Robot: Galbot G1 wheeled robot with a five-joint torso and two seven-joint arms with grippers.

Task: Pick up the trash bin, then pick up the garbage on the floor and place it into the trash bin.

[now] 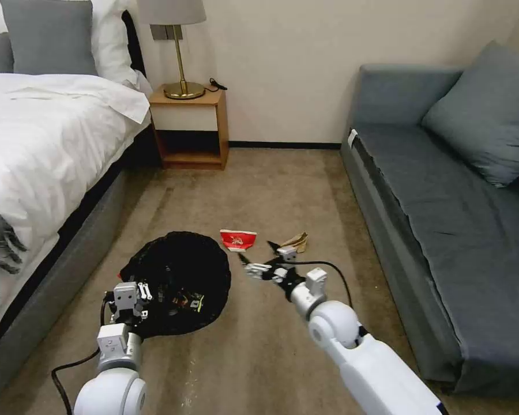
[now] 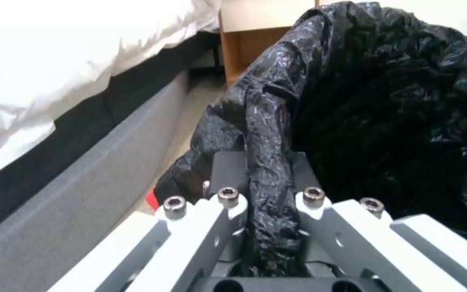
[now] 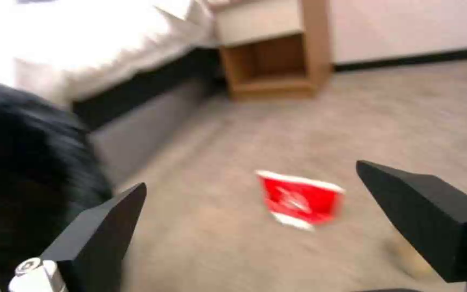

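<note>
Head view shows the left gripper (image 1: 134, 300) low at the near side of the trash bin (image 1: 179, 280), and the left wrist view shows why: its two fingers are pinched tight on the rim, with a fold of the black bag (image 2: 268, 170) squeezed between them. I think it holds the bin this way so the bin's mouth stays open and close to the litter. Some small bits already lie inside the bin. Just to the right of the bin, the right arm reaches forward and down over the carpet (image 1: 271, 357), and the right gripper (image 1: 265, 262) has its dark fingers spread wide apart with nothing in them. Right past the bin's far edge lies the red-and-white paper container (image 1: 238, 239), which the right wrist view frames between the open fingers. A little farther right from the bin sits the crumpled tan paper (image 1: 297, 241). Much farther back from the bin stands the nightstand (image 1: 190, 129) by the wall.
</note>
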